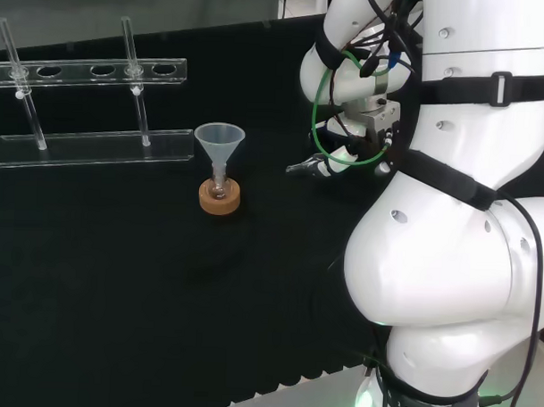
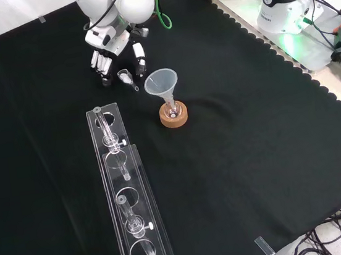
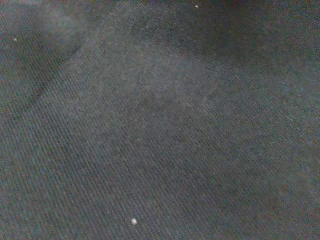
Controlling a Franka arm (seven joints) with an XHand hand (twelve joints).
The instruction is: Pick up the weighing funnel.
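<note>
Glassware on black cloth [image 2: 255, 154]: the hand [image 2: 113, 47] hangs over the weighing funnel [image 2: 126, 77], its fingers [image 2: 98, 61] straight and pointing down on one side, the thumb [image 2: 139, 51] set apart on the other, nothing pinched between them. The small clear piece lies on the cloth just below the hand in the front view, its short stem aimed toward the funnel [image 2: 162, 82], which stands close by in a flask [image 2: 169, 110] on a cork ring [image 2: 174, 119]. Whether a fingertip touches it cannot be told. It looks light, stiff and smooth (likely to skid on the cloth or slip from a pinch), and breakable if glass. The scoop's wider body, taken across its sides between fingers and thumb, seems a safer hold than the thin stem.
</note>
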